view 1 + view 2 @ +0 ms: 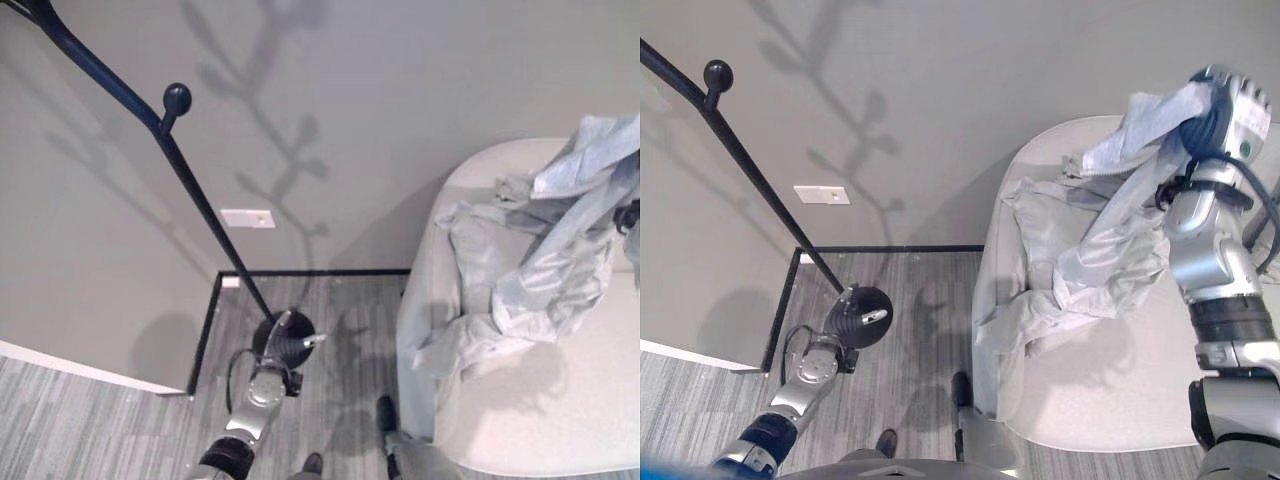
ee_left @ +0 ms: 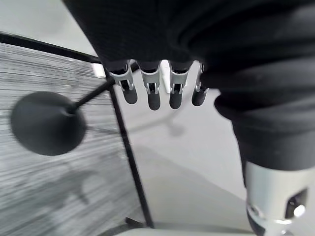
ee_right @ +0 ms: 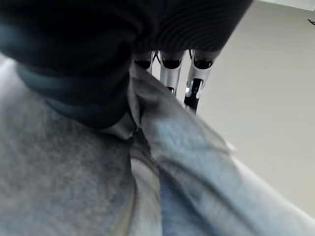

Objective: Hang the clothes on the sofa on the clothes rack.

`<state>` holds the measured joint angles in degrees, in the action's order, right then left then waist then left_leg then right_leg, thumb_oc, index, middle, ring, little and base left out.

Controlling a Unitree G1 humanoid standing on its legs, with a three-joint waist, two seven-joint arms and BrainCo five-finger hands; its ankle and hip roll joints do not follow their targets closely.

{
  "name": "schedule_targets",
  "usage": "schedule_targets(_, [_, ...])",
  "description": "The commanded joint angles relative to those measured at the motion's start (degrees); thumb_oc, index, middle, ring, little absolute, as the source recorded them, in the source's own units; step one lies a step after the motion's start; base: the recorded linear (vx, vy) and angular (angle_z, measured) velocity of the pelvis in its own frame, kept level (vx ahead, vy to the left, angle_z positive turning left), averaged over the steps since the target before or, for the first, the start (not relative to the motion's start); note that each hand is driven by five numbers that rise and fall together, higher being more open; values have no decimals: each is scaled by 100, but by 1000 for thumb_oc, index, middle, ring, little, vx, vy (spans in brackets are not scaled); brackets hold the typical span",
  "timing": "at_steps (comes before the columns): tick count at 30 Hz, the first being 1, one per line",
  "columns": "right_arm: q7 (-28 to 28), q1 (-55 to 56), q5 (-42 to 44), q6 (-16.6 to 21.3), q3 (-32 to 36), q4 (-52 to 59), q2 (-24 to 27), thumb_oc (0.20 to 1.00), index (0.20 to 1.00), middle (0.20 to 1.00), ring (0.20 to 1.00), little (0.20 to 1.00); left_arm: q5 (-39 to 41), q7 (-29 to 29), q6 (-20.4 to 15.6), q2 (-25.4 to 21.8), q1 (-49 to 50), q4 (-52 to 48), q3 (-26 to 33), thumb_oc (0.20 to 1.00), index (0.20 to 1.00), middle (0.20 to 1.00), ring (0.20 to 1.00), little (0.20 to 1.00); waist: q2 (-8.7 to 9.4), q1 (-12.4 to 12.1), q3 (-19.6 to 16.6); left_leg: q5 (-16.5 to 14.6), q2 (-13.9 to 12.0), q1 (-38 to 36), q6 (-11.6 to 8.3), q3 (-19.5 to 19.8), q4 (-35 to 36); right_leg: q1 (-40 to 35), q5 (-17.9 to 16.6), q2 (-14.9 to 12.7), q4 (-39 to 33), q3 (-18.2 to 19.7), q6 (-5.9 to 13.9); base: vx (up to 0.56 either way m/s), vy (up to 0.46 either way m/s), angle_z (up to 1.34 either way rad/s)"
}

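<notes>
A light grey garment [image 1: 1102, 252] is lifted off the cream sofa [image 1: 1092, 392]. Its upper part is bunched in my right hand [image 1: 1218, 98], which is raised above the sofa's back and shut on the cloth. The lower part of the garment still drapes over the seat. In the right wrist view the fingers [image 3: 195, 86] curl into the grey fabric [image 3: 74, 187]. The dark clothes rack [image 1: 190, 185] stands on the left by the wall, with a round knob [image 1: 177, 98] on a branch. My left hand [image 1: 286, 346] hangs low and open in front of the rack's foot; its base disc [image 2: 47, 123] lies past the straight fingers [image 2: 153, 94].
A white wall plate [image 1: 247, 218] sits on the grey wall behind the rack. The wall has a black skirting strip [image 1: 320, 271] above the striped grey floor [image 1: 340, 340] between rack and sofa. A wall corner juts out at lower left [image 1: 190, 385].
</notes>
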<state>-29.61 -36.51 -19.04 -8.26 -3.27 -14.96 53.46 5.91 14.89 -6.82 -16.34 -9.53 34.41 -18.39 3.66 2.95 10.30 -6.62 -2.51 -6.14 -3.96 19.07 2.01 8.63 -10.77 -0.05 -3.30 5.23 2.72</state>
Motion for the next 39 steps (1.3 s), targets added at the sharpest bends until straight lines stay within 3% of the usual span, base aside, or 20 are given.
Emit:
schedule_targets(1, [-253, -1045, 483, 431, -295, 288, 565, 200, 200, 200, 200, 200, -131, 43, -158, -174, -381, -96, -339, 1000, 1000, 1000, 1000, 1000, 149, -96, -466, -176, -187, 1, 189, -36, 299, 163, 664, -423, 599, 297, 493, -17, 16, -7])
schedule_targets(12, [-115, -2867, 1352, 859, -1348, 636, 560, 200, 200, 200, 200, 200, -345, 123, -132, -52, -1189, -25, -842, 1000, 1000, 1000, 1000, 1000, 211, 2, -624, -213, -164, -124, 197, -175, 299, 91, 591, -412, 558, 405, 523, -17, 15, -10])
schedule_targets(20, [-63, -4032, 2093, 1041, -2081, 212, 110, 200, 200, 200, 200, 200, -448, 238, -158, 91, -1541, 195, -1160, 1000, 1000, 1000, 1000, 1000, 241, 23, -712, -223, -105, -195, 229, -251, 299, 68, 498, -411, 517, 505, 537, -10, 14, -12])
schedule_targets(28, [-142, -5420, 2702, 1098, -2873, -900, -513, 200, 200, 200, 200, 200, -379, 295, -120, 384, -2151, 622, -1575, 1000, 1000, 1000, 1000, 1000, 232, 87, -778, -208, -84, -235, 229, -229, 299, 87, 509, -385, 576, 531, 526, -1, -3, -3])
schedule_targets(30, [-123, -6069, 2977, 1085, -3246, -1711, -876, 200, 200, 200, 200, 200, -284, 257, -141, 454, -2423, 699, -1754, 1000, 1000, 1000, 1000, 1000, 234, 107, -813, -196, -84, -235, 222, -223, 299, 86, 508, -368, 578, 540, 519, 0, 0, 0])
schedule_targets(39, [6, -7525, 3553, 1056, -4103, -3553, -1477, 200, 200, 200, 200, 200, -196, 256, -149, 602, -2966, 852, -2121, 1000, 1000, 1000, 1000, 1000, 216, 150, -864, -144, -88, -178, 183, -157, 299, 85, 497, -361, 569, 465, 517, 5, -5, 0])
